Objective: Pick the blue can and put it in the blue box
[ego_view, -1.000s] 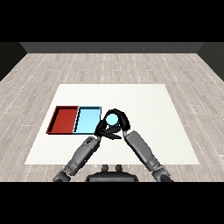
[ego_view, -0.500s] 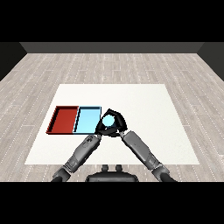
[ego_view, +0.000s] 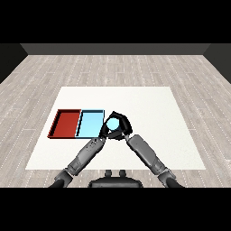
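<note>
Right robot hand (ego_view: 122,122): its black fingers are curling round the small light blue cylindrical can (ego_view: 113,123), grasping it, with its grey forearm coming in from the lower right.
Light blue can: it is sitting inside the right robot hand, just beside the right edge of the light blue rectangular tray (ego_view: 90,123); I cannot tell whether it is touching the white surface (ego_view: 149,103) or hanging above it.
Left robot hand (ego_view: 105,132): it is lying close against the can's left side; I cannot tell how its fingers are set.
Light blue tray: it is lying toward the surface's left edge, touching the red rectangular tray (ego_view: 66,123) on its left.
Red tray: it is sitting nearest the surface's left edge.
</note>
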{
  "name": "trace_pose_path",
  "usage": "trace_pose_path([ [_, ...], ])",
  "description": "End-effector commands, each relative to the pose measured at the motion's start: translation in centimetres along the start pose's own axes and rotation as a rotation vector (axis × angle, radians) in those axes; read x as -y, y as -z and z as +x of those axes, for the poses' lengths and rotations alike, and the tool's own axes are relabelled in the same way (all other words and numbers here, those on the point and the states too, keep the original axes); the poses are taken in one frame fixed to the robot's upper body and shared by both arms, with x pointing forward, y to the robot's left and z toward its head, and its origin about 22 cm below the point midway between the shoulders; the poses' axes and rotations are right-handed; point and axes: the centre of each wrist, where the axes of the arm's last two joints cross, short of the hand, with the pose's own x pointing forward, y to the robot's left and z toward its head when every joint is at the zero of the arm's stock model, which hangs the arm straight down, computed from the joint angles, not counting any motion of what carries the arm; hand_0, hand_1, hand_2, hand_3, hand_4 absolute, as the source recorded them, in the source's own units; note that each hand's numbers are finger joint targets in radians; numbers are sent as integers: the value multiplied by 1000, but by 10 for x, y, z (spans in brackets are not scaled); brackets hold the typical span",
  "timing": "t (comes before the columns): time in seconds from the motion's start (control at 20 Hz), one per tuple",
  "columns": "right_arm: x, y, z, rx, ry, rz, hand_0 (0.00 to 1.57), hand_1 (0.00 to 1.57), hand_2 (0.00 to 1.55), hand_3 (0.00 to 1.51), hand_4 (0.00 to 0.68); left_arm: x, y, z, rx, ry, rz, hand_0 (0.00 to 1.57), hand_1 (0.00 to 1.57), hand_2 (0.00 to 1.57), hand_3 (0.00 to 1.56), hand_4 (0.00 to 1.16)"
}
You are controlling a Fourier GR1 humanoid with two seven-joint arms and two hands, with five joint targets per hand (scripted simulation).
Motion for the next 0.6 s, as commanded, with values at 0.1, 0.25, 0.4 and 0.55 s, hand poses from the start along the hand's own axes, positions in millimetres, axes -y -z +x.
trace_pose_path([
  [0.1, -15, -8, 6, -2, 65, 2, 1483, 1483, 1459, 1406, 583, 9, 0, 3, -37, -126, 73, 732, 732, 718, 422, 695],
  [0.25, -12, -18, 7, 25, 52, 14, 1483, 1483, 1454, 1401, 590, 14, 15, 9, -15, 12, 68, 850, 850, 882, 554, 661],
  [0.4, -22, -5, 8, 16, 64, 17, 1470, 1470, 1453, 1403, 584, 8, -2, 3, -33, -50, 77, 701, 701, 745, 340, 651],
  [0.55, -1, -6, 1, -1, 38, 3, 1460, 1460, 1452, 1405, 575, 12, -4, 3, -39, -103, 131, 1438, 1438, 1347, 1040, 625],
])
